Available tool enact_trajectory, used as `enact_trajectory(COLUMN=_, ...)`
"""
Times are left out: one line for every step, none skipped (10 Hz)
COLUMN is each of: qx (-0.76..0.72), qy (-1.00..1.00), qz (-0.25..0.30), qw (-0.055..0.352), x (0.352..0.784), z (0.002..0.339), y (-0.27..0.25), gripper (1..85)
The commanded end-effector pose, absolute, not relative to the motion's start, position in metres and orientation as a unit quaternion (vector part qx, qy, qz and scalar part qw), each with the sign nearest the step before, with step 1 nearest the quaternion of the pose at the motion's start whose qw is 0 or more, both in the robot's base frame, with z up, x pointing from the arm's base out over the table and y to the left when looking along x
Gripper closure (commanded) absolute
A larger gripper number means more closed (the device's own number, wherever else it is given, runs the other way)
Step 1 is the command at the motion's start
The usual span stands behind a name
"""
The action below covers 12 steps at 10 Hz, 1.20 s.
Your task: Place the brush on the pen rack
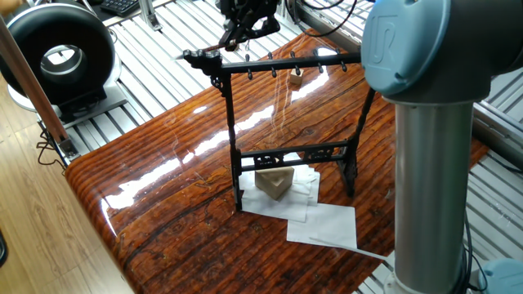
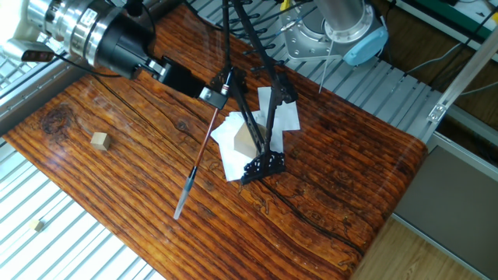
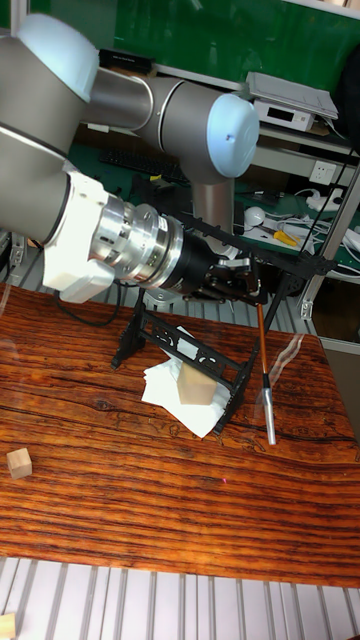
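Held at the pen rack [image 3: 283,262] crossbar's end: the brush [image 3: 264,372], long axis tilted, gripped in closed fingers [image 3: 243,283].

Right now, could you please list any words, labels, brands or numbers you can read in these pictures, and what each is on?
"UR": pale logo on the blue cap of the robot arm, only partly in view.
White box on the back shelf: no readable markings.
Nothing else carries readable text.
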<state>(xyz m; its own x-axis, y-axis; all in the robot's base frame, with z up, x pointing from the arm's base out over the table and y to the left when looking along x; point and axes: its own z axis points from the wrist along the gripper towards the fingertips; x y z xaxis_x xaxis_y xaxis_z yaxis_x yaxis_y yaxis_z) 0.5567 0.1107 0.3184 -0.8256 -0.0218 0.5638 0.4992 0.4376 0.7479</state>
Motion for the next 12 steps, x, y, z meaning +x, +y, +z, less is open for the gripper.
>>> enact_trajectory(qx=-0.151, qy=-0.809, qz=-0.508, qw=0.254, x=0.557, z=0.327, y=0.112, gripper=84.7)
enact_trajectory(qx=-0.152, qy=-0.811, qz=-0.506, qw=0.252, x=0.558, z=0.326, y=0.112, gripper=84.7)
enact_trajectory(qx=-0.15, qy=-0.814, qz=-0.502, qw=0.25, x=0.557, z=0.324, y=0.111, gripper=84.7)
enact_trajectory(qx=-0.148, qy=-0.817, qz=-0.499, qw=0.248, x=0.556, z=0.322, y=0.11, gripper=84.7)
enact_trajectory(qx=-0.146, qy=-0.819, qz=-0.498, qw=0.244, x=0.557, z=0.32, y=0.109, gripper=84.7)
enact_trajectory(qx=-0.144, qy=-0.822, qz=-0.496, qw=0.241, x=0.557, z=0.318, y=0.109, gripper=84.7)
enact_trajectory(qx=-0.145, qy=-0.822, qz=-0.496, qw=0.238, x=0.557, z=0.316, y=0.11, gripper=84.7)
enact_trajectory(qx=-0.145, qy=-0.822, qz=-0.497, qw=0.237, x=0.557, z=0.317, y=0.11, gripper=84.7)
enact_trajectory(qx=-0.15, qy=-0.814, qz=-0.507, qw=0.239, x=0.559, z=0.322, y=0.113, gripper=84.7)
enact_trajectory(qx=-0.148, qy=-0.819, qz=-0.501, qw=0.238, x=0.558, z=0.319, y=0.112, gripper=84.7)
enact_trajectory(qx=-0.149, qy=-0.818, qz=-0.502, qw=0.239, x=0.558, z=0.319, y=0.113, gripper=84.7)
enact_trajectory(qx=-0.15, qy=-0.819, qz=-0.5, qw=0.239, x=0.558, z=0.318, y=0.113, gripper=84.7)
